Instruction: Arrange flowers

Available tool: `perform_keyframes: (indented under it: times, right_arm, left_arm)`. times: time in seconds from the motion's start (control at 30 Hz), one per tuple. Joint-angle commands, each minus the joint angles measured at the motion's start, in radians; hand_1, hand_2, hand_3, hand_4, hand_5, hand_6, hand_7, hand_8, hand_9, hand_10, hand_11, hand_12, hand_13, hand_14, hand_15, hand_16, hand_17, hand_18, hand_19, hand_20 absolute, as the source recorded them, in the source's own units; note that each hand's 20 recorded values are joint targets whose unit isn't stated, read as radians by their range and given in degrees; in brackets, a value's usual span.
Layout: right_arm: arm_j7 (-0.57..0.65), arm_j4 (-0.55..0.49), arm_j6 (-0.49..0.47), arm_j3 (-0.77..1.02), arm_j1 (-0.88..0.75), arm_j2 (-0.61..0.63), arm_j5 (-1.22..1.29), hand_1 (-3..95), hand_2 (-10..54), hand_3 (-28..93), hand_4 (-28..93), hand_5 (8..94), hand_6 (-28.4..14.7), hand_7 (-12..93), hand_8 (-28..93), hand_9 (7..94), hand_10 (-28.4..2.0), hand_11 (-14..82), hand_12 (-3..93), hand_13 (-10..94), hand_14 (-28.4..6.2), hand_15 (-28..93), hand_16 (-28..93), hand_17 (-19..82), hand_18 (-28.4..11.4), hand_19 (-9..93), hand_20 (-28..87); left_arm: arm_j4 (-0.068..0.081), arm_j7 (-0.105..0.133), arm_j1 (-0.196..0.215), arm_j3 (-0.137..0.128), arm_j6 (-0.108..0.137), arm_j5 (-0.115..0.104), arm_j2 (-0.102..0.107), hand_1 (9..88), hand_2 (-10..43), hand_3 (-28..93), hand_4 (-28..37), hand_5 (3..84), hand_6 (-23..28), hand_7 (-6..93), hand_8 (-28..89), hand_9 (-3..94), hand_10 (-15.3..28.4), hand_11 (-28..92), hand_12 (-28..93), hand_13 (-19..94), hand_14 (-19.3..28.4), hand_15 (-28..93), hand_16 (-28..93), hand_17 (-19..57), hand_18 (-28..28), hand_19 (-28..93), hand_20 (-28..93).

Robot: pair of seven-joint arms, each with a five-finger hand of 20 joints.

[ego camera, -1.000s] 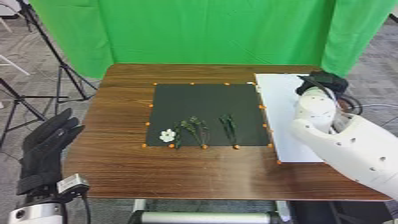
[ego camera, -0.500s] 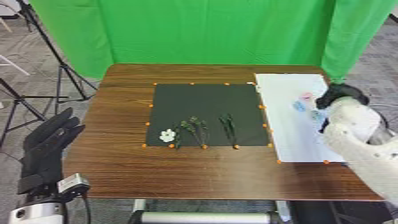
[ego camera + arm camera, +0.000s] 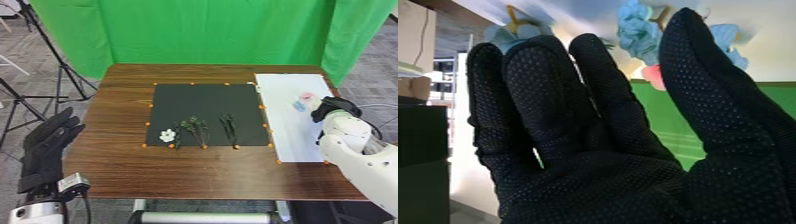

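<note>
"The right hand [image 3: 334, 106] was partly open, fingers curved, by the white sheet's [image 3: 291, 137] right edge. Was it holding anything?"

"Nothing I could see. The left hand [image 3: 46, 145] was open too, beside the bench [image 3: 169, 172]."

"How far along was it?"

"Partway, I judged. One white flower [image 3: 167, 135] and two groups of green stems [image 3: 194, 127] lay on the one black sheet [image 3: 200, 102]; I couldn't count the stems."

"What was left?"

"Over the white sheet, one pink bloom [image 3: 306, 95] and at least two blue ones [image 3: 636, 31]."
</note>
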Motion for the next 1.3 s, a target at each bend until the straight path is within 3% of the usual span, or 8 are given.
perform_keyframes:
  times: [0.03, 0.3, 0.43, 0.7, 0.8, 1.13, 1.17, 1.3]
  right_arm:
    - [-0.002, 0.003, 0.016, -0.005, 0.005, 0.001, -0.021, 32.0, -2.6, 81, -24, 54.9, -14.4, 16, -8, 50.8, -24.9, 26.4, 17.1, 56, -15.3, 79, 17, 32, -24.7, 93, -7]
    - [0.001, 0.009, 0.053, -0.054, 0.027, 0.004, -0.034, 31.7, -2.8, 80, -24, 54.2, -14.3, 17, -8, 50.5, -25.1, 26.6, 17.4, 56, -15.1, 79, 17, 32, -24.9, 93, -8]
    - [-0.006, 0.013, 0.08, -0.076, 0.037, 0.01, -0.048, 31.6, -2.9, 80, -24, 54.0, -14.3, 17, -8, 50.5, -24.8, 27.1, 17.5, 57, -15.0, 79, 17, 32, -24.9, 93, -8]
    - [-0.004, 0.028, 0.111, -0.115, 0.06, 0.014, -0.056, 31.9, -2.9, 80, -24, 54.4, -13.8, 18, -9, 51.5, -23.9, 28.6, 17.3, 57, -14.4, 79, 17, 33, -24.7, 93, -8]
    - [-0.001, 0.033, 0.115, -0.133, 0.067, 0.018, -0.068, 32.2, -2.9, 80, -24, 54.8, -13.4, 18, -9, 52.3, -23.6, 29.0, 17.3, 58, -14.4, 79, 17, 33, -24.7, 93, -8]
    - [0.016, 0.056, 0.133, -0.173, 0.068, 0.019, -0.086, 36.8, -3.9, 79, -26, 57.8, -11.2, 21, -10, 57.3, -21.0, 31.6, 17.4, 61, -12.8, 78, 17, 35, -23.9, 93, -8]
    - [0.018, 0.059, 0.144, -0.18, 0.071, 0.02, -0.091, 37.4, -4.0, 79, -26, 58.7, -10.9, 21, -10, 58.6, -20.6, 32.0, 17.5, 61, -12.6, 77, 17, 35, -23.8, 93, -8]
    - [0.03, 0.073, 0.191, -0.224, 0.088, 0.035, -0.116, 40.0, -2.8, 78, -27, 61.7, -8.2, 25, -11, 63.7, -18.3, 35.1, 17.8, 64, -11.1, 76, 18, 36, -23.2, 93, -7]
  left_arm:
    - [0.002, -0.011, -0.002, 0.002, -0.002, 0.008, -0.003, 25.7, 5.0, 84, -20.0, 38.7, 10.0, 16.2, -11, 32.5, 19.1, 37, 7, 22, 25.9, 62, -17, -10.7, 20.7, 56, 4]
    - [0.006, -0.021, -0.013, 0.009, -0.01, 0.015, -0.009, 25.8, 5.0, 83, -20.1, 38.7, 10.0, 16.2, -11, 32.6, 19.1, 37, 7, 22, 25.9, 62, -17, -10.7, 20.8, 56, 4]
    - [0.006, -0.003, -0.011, 0.014, 0.001, -0.003, 0.007, 25.7, 5.0, 84, -20.1, 38.7, 10.0, 16.2, -11, 32.5, 19.1, 37, 7, 22, 25.9, 62, -17, -10.7, 20.8, 56, 4]
    - [0.008, 0.008, -0.017, 0.024, 0.009, -0.017, 0.021, 25.8, 5.1, 83, -20.1, 38.7, 10.0, 16.2, -11, 32.5, 19.0, 37, 7, 22, 26.0, 62, -17, -10.7, 20.7, 56, 4]
    - [0.008, -0.001, -0.021, 0.022, 0.003, -0.006, 0.013, 25.7, 5.0, 84, -20.1, 38.7, 10.1, 16.2, -11, 32.5, 19.1, 37, 7, 22, 25.9, 62, -17, -10.7, 20.7, 56, 4]
    - [0.008, -0.005, -0.021, 0.02, 0.0, -0.009, 0.013, 25.7, 5.1, 84, -20.1, 38.7, 10.0, 16.3, -11, 32.5, 19.1, 37, 7, 22, 26.0, 62, -17, -10.7, 20.8, 56, 4]
    - [0.007, -0.017, -0.022, 0.015, -0.007, 0.005, -0.001, 25.8, 5.1, 83, -20.2, 38.7, 10.0, 16.3, -11, 32.5, 19.1, 37, 7, 22, 26.0, 62, -17, -10.7, 20.8, 56, 4]
    - [0.008, -0.027, -0.024, 0.012, -0.015, 0.016, -0.01, 25.7, 5.1, 84, -20.1, 38.7, 10.0, 16.3, -11, 32.5, 19.1, 37, 7, 22, 26.0, 62, -17, -10.7, 20.8, 56, 4]
